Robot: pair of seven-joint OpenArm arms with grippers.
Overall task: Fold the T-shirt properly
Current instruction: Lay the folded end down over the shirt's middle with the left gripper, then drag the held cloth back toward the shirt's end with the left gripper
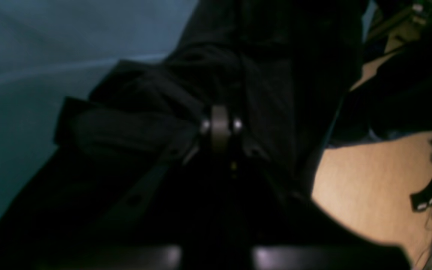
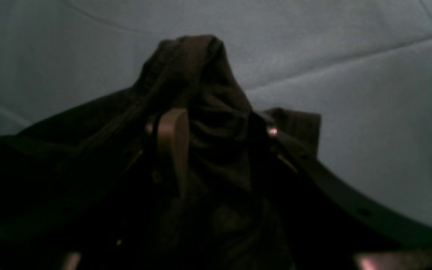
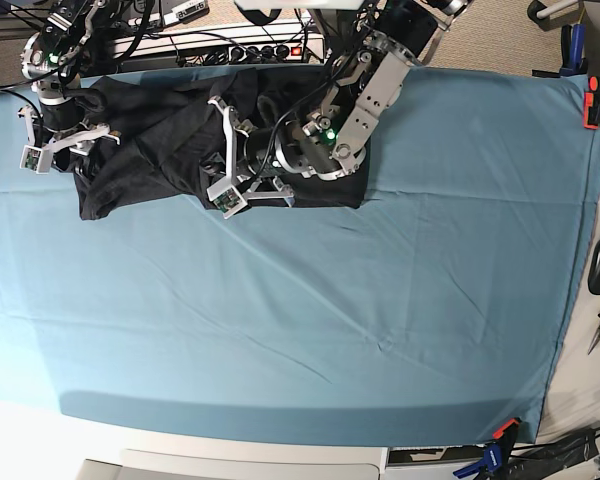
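Base view: black T-shirt [image 3: 170, 140] lies bunched at the far edge of the desk, on the teal cloth [image 3: 310, 320]; both arms are held above it, one over an end and one over the middle.
Left jaws [image 1: 221, 125]: fully closed. Left wrist view shows dark fabric bunched at and around the tips, so they appear to be pinching a fold of the shirt; blur prevents certainty about how much cloth is caught.
Right jaws [image 2: 219, 129]: standing wide apart, with a thick bunch of shirt fabric beneath the gap between the two fingers [image 2: 173, 138]. Judged an empty opening, not a hold on a gathered wad.
Shirt position: beneath both sets of jaws, rumpled, not spread flat; a peak of fabric rises just beyond the right jaws.
Reason for hold: a second grip at a well-separated point would let the arms pull the garment taut and spread it before any fold.
Task stage: early, judged; no neat fold is visible.
Risk: the right jaws, once closed, may catch several layers, so spreading could drag the shirt unevenly.
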